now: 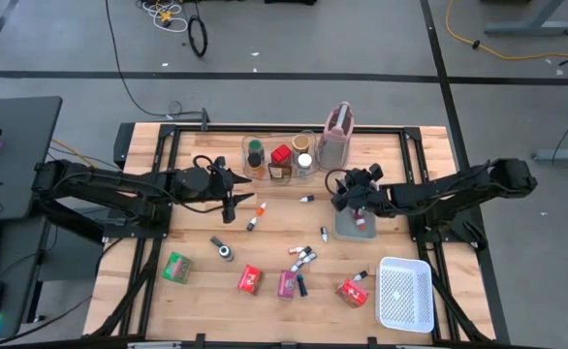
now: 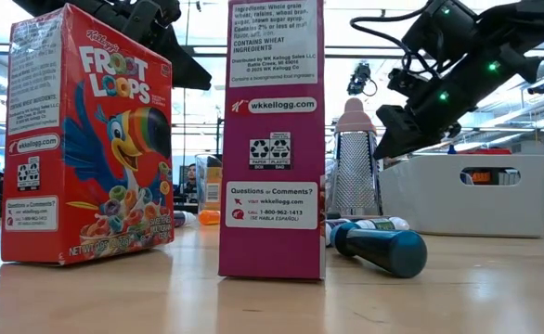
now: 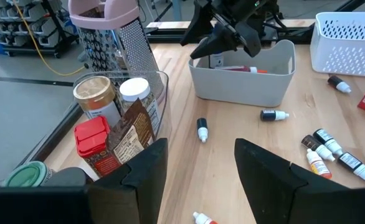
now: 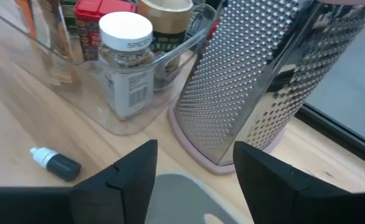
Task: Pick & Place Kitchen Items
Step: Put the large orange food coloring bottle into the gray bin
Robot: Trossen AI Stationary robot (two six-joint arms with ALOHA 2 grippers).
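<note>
Small kitchen items are scattered on the wooden table: tiny capped bottles [image 1: 302,255], a green packet [image 1: 176,267], two red packets [image 1: 250,280] and a pink packet [image 1: 287,284]. Spice jars [image 3: 134,93] stand in a clear bin [image 1: 279,155]. Small bottles lie in the grey tray [image 1: 347,231]. My left gripper [image 1: 234,186] hovers open beside the clear bin, with bottles on the table ahead of it [image 3: 198,180]. My right gripper [image 1: 346,191] hovers open over the tray's far end, facing the grater [image 4: 257,74]; its fingertips [image 4: 195,174] hold nothing.
A metal grater with a pink top [image 1: 334,136] stands at the far edge, next to the clear bin. A white mesh basket [image 1: 403,294] sits at the near right corner. Bare wood shows between the two grippers [image 1: 289,208] and at the near left [image 1: 134,291].
</note>
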